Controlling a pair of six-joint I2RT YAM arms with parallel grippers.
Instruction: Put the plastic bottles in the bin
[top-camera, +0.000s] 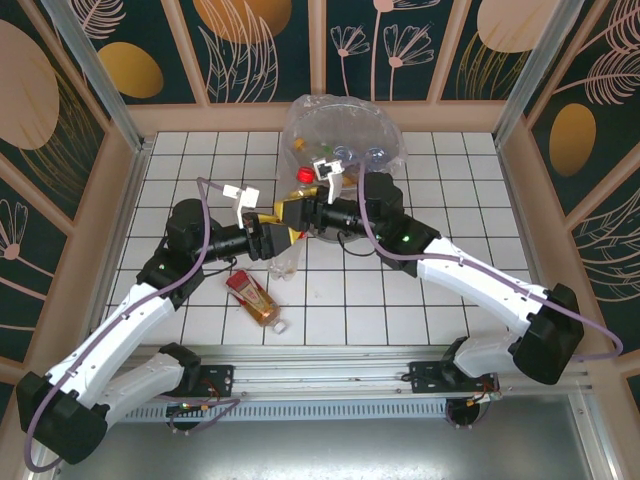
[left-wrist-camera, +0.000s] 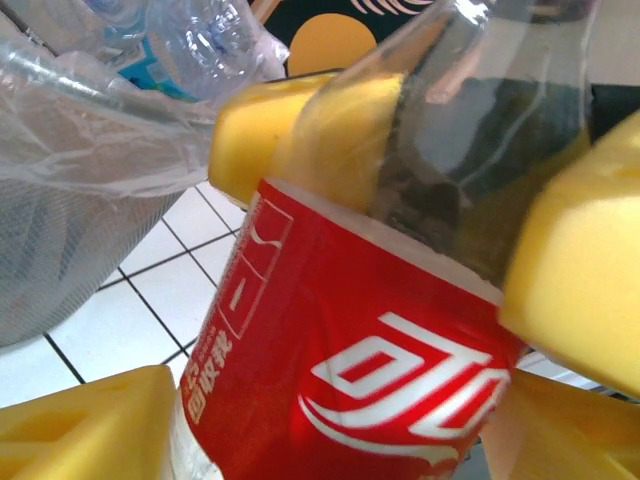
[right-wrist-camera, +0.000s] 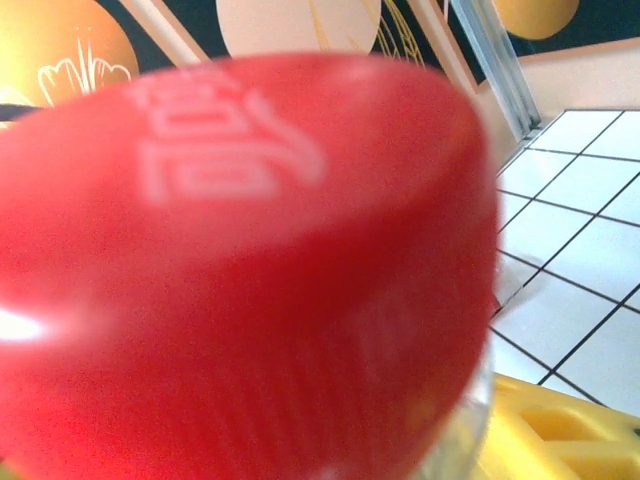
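Jaws on your left gripper (left-wrist-camera: 330, 350) are letting go of the red-labelled bottle (left-wrist-camera: 300, 330), cap (right-wrist-camera: 240, 250) pointing far toward the bin (top-camera: 392, 140); right gripper's (top-camera: 300, 210) grip, you cannot tell.

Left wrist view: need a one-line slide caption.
Close-up: red-labelled plastic bottle between yellow fingers, with the bag-lined bin at left.

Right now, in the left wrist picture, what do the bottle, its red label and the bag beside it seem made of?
The bottle: clear, glossy plastic, seemingly; you see through it and it carries highlights. The label: thin glossy printed film, probably plastic, wrapped smooth. The bag: thin clear plastic film, crinkled and shiny.
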